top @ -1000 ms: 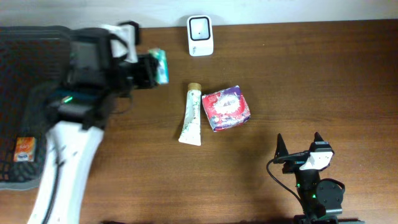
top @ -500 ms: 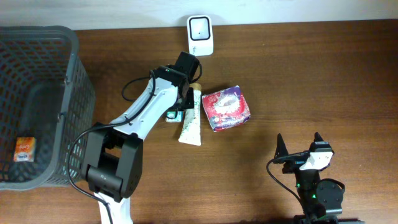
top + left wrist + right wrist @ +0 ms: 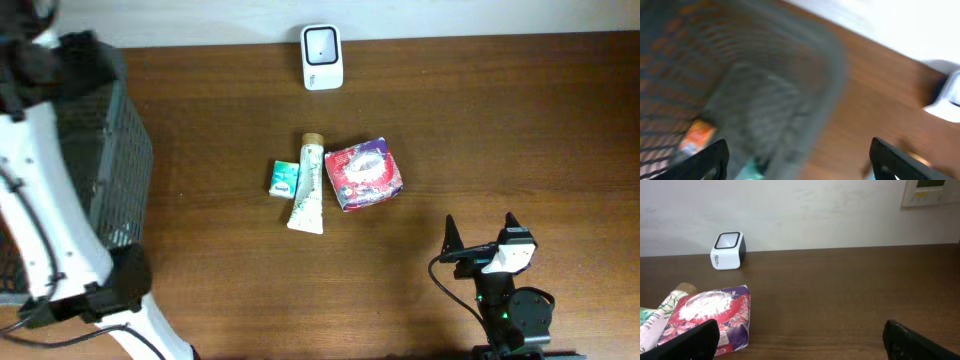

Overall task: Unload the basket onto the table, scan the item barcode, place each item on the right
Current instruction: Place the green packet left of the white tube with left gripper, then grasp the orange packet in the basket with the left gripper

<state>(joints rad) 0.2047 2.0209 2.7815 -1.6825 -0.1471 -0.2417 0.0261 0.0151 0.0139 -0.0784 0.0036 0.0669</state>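
A small teal box [image 3: 284,178] lies on the table right against a white tube [image 3: 308,185], and a red and purple packet [image 3: 364,175] lies on the tube's other side. The white barcode scanner [image 3: 322,57] stands at the back edge. My left arm [image 3: 40,230] reaches up the far left over the grey basket [image 3: 112,170]. In the blurred left wrist view, my left gripper [image 3: 799,162] is open and empty above the basket's mesh. My right gripper [image 3: 481,228] rests open at the front right, facing the packet [image 3: 707,315] and the scanner [image 3: 728,250].
An orange packet [image 3: 696,137] lies on the basket floor. A blurred teal patch [image 3: 752,170] shows low in the left wrist view. Bare brown table [image 3: 500,130] stretches to the right of the items.
My left gripper has let go of the teal box beside the tube, opened, and swung away left over the basket. The right arm has not moved.
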